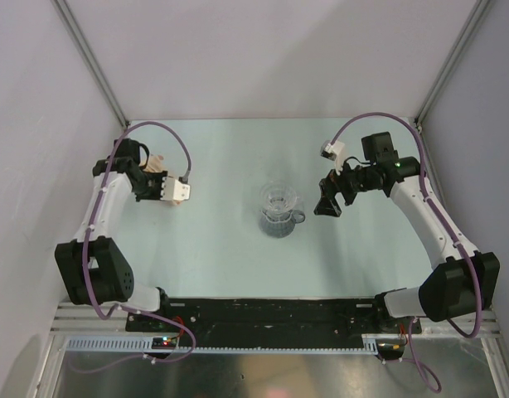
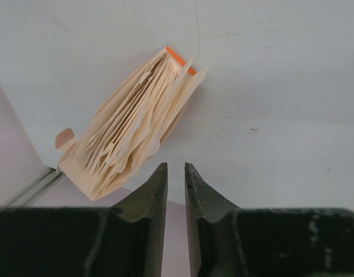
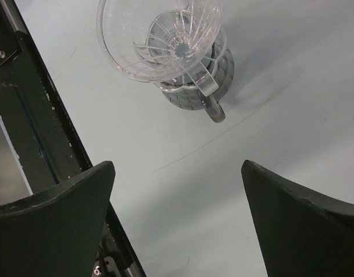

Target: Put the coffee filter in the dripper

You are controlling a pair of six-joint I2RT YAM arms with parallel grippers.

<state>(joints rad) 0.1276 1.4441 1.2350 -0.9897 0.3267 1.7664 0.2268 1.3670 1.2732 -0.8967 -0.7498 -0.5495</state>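
The dripper (image 1: 281,207) is a clear cone on a grey ribbed jug with a loop handle, standing mid-table. It also shows at the top of the right wrist view (image 3: 177,52), and nothing is inside it. My right gripper (image 1: 327,206) is wide open and empty, just right of the dripper and apart from it. My left gripper (image 1: 148,177) is at the far left. In the left wrist view (image 2: 176,173) its jaws stand a narrow gap apart with nothing between them. A stack of tan coffee filters is in view.
A fanned tan stack of coffee filters (image 2: 131,127) with an orange edge lies just ahead-left of the left fingertips, close to the left wall (image 2: 15,161). It also shows in the top view (image 1: 157,162). A black rail (image 3: 44,133) runs along the table's near edge.
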